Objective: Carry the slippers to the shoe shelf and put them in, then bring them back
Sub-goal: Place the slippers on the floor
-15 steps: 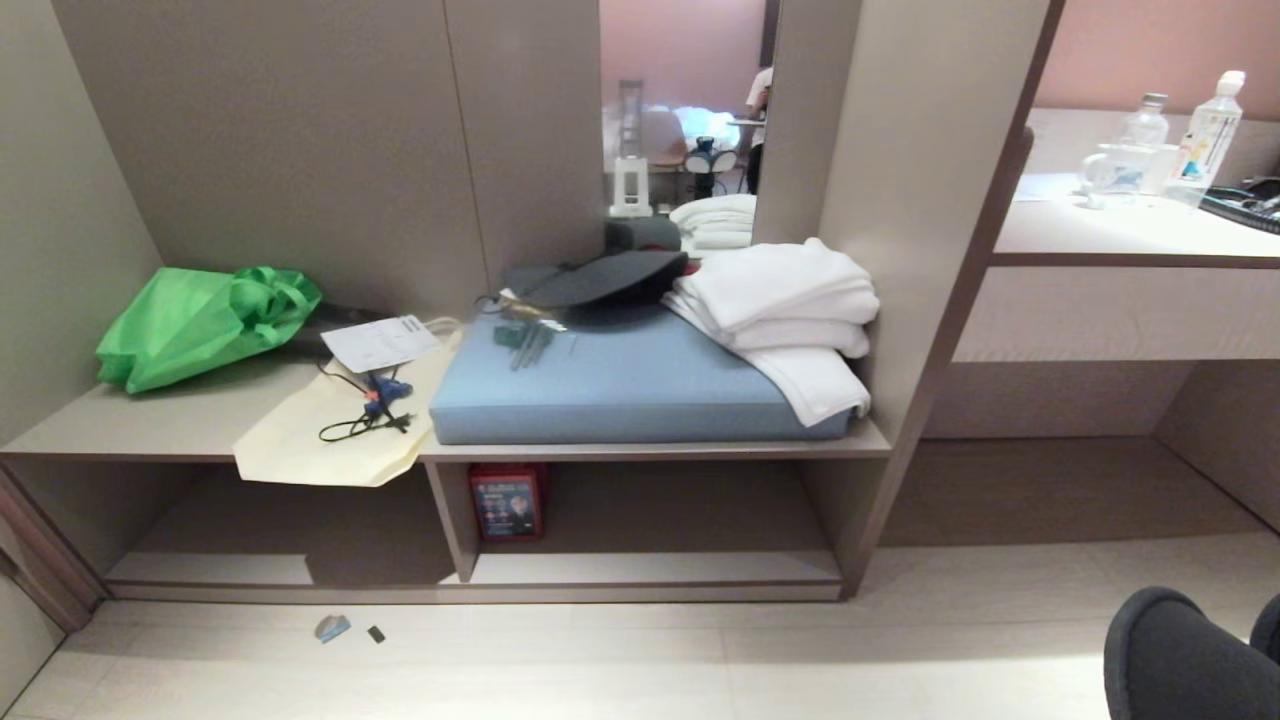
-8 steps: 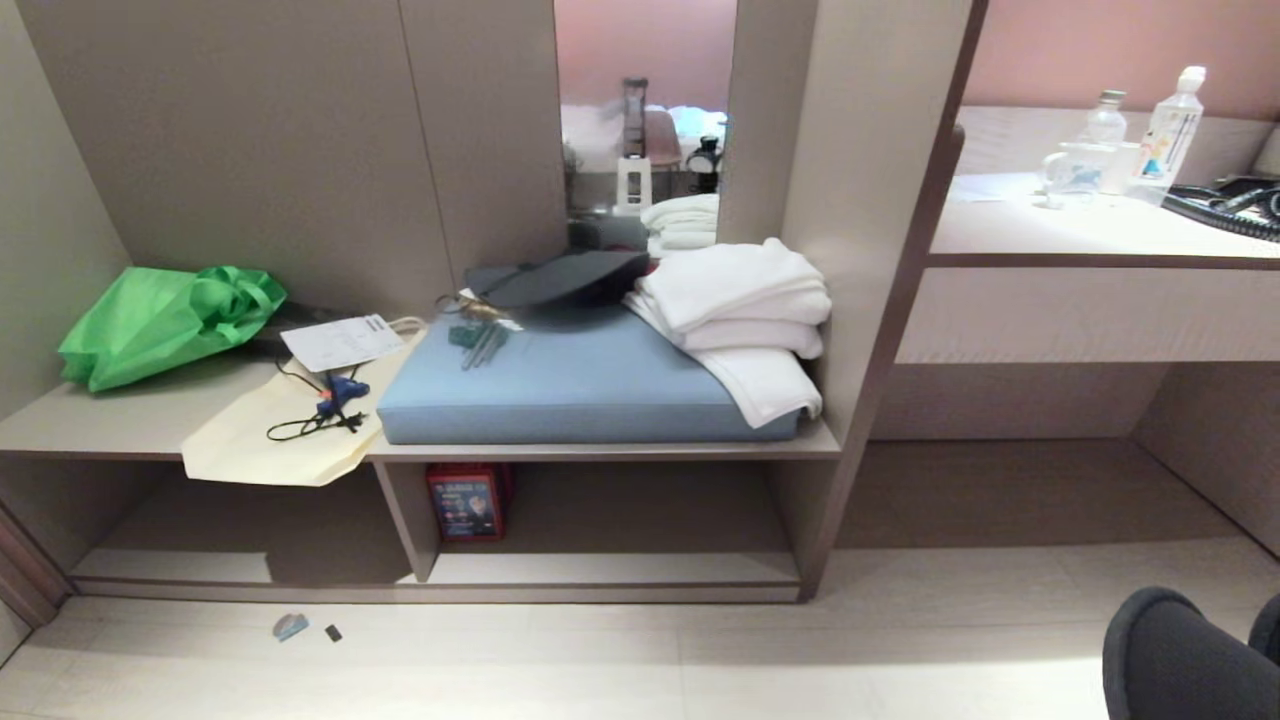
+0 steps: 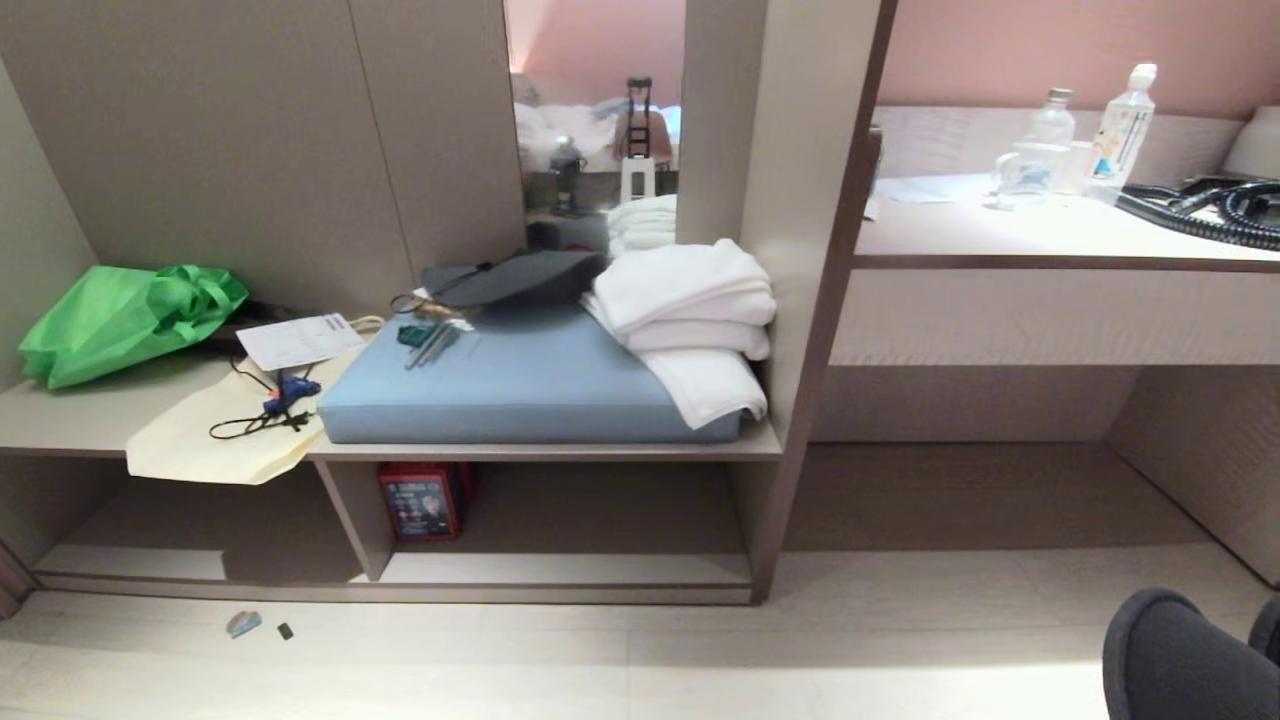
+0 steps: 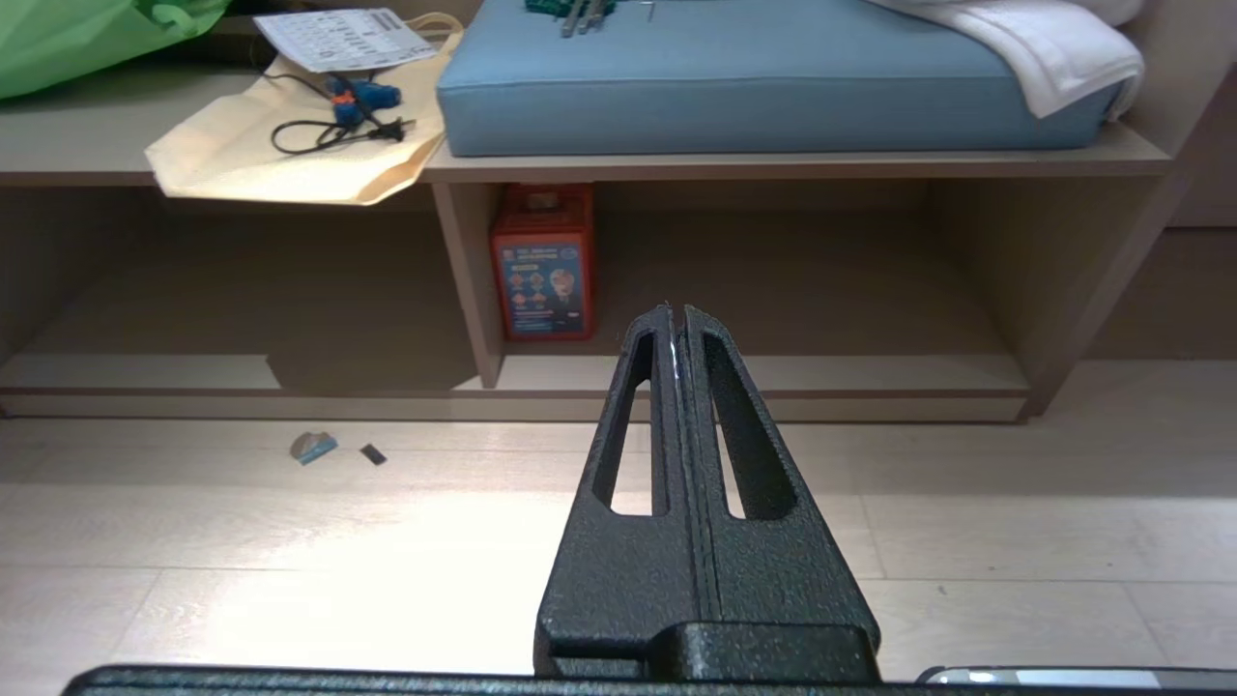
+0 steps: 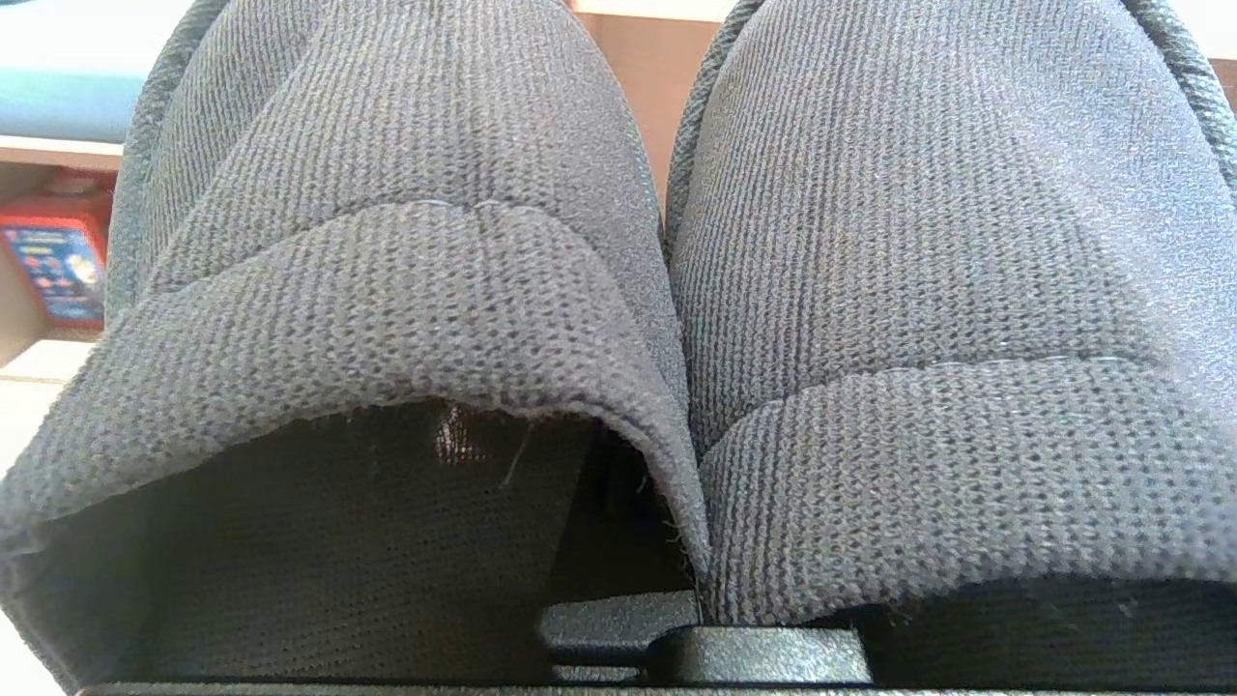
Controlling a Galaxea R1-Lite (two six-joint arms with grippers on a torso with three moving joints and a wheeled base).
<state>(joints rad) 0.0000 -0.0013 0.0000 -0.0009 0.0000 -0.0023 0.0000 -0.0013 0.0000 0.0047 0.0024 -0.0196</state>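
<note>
The dark knit slippers (image 5: 541, 290) fill the right wrist view side by side. My right gripper (image 5: 690, 580) is shut on their two adjoining inner edges, its fingers hidden inside the fabric. In the head view the slippers' rounded ends (image 3: 1170, 655) show at the bottom right, over the floor. The shoe shelf (image 3: 560, 570) is the low open cubby with a pale base board under the bench, ahead and left of the slippers. My left gripper (image 4: 676, 314) is shut and empty above the floor, facing that cubby (image 4: 773, 372).
A red box (image 3: 420, 500) stands at the cubby's left end by the divider. The bench carries a blue cushion (image 3: 520, 385), white towels (image 3: 690, 320), a cream bag (image 3: 215, 445) and a green bag (image 3: 120, 320). Two scraps (image 3: 245, 624) lie on the floor. A desk (image 3: 1050, 230) with bottles stands right.
The whole head view has slid left, so the camera has swung right. The slippers stay in the same corner, and neither arm has moved relative to it.
</note>
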